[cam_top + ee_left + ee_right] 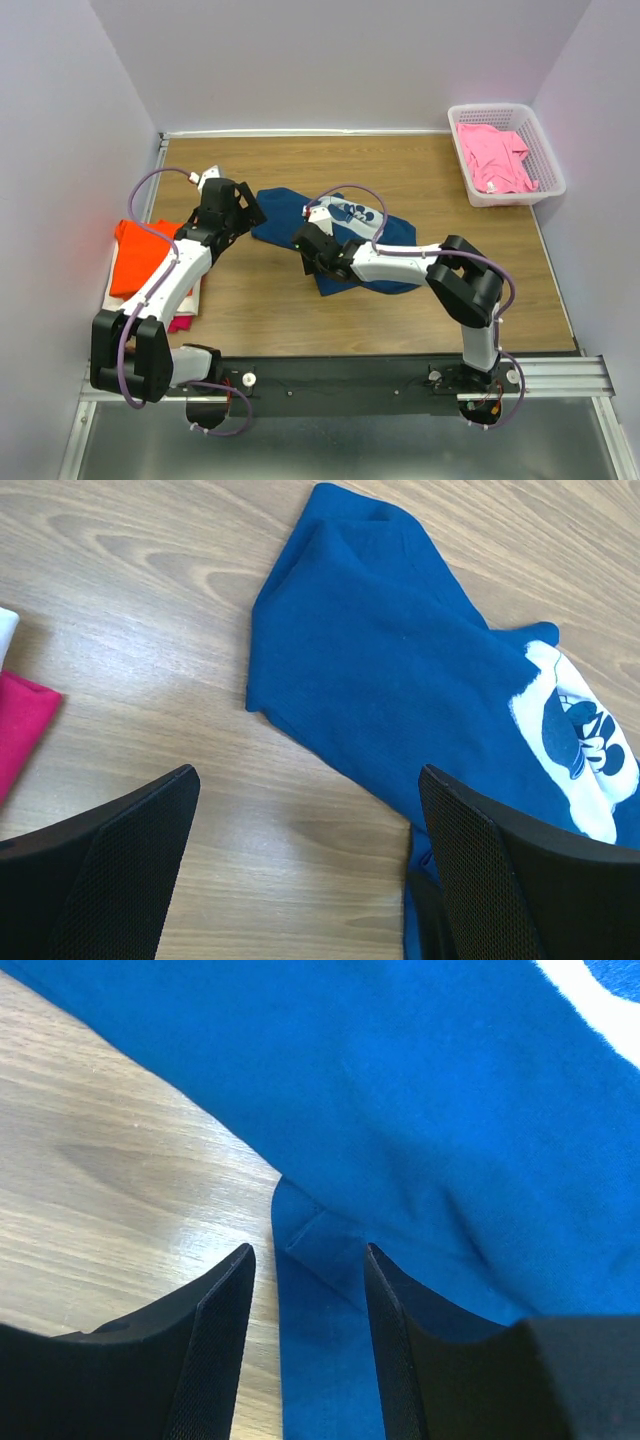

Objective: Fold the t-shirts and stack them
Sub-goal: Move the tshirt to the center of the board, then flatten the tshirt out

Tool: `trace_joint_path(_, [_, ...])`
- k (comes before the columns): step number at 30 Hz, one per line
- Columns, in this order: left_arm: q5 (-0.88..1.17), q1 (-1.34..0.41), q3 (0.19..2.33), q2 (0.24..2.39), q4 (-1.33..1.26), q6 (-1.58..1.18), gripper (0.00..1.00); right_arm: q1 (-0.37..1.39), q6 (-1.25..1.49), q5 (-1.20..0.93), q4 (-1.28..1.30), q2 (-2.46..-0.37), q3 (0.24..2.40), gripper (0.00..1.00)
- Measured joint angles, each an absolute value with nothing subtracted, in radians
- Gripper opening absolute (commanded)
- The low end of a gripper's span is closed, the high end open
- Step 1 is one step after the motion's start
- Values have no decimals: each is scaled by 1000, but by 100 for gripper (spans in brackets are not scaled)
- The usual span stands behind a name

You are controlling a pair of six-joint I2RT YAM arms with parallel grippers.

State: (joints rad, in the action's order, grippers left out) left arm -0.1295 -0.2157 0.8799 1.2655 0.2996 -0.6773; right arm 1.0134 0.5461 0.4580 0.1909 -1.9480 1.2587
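A blue t-shirt (pixel 392 236) with a white chest print lies crumpled mid-table. My right gripper (pixel 308 256) is low at its near-left edge. In the right wrist view the right gripper (pixel 308 1250) is open, its jaws straddling a folded hem corner (pixel 322 1245) of the blue t-shirt (pixel 400 1110) without pinching it. My left gripper (pixel 240 206) hovers by the shirt's left side. Seen from the left wrist, the left gripper (pixel 308 775) is wide open over bare wood, with the blue t-shirt (pixel 380 670) just beyond its right finger. An orange t-shirt (pixel 140 255) tops a folded stack at the left edge.
A magenta shirt (pixel 182 322) and a white one lie under the orange one; the magenta shirt's edge (pixel 20 730) also shows in the left wrist view. A white lattice basket (pixel 490 108) at the back right holds a pink t-shirt (pixel 495 155). Walls enclose the table.
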Motion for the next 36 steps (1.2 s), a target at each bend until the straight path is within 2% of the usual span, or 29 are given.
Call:
trace_joint_path(5, [-118, -206, 871, 1258, 294, -670, 98, 1013, 549, 475, 192, -1949, 1259, 44])
trace_joint_path(16, [-101, -194, 855, 1249, 286, -660, 98, 1013, 549, 479, 194, -1993, 1275, 42])
trace_joint_path(23, [-93, -187, 849, 1247, 284, -659, 98, 1013, 554, 492, 196, -1997, 1279, 24])
trace_joint_path(29, [-85, -184, 841, 1247, 277, -659, 98, 1008, 564, 509, 200, -1991, 1278, 2])
trace_joint_path(36, [-73, -184, 841, 1247, 274, -659, 98, 999, 576, 512, 208, -1960, 1256, 0])
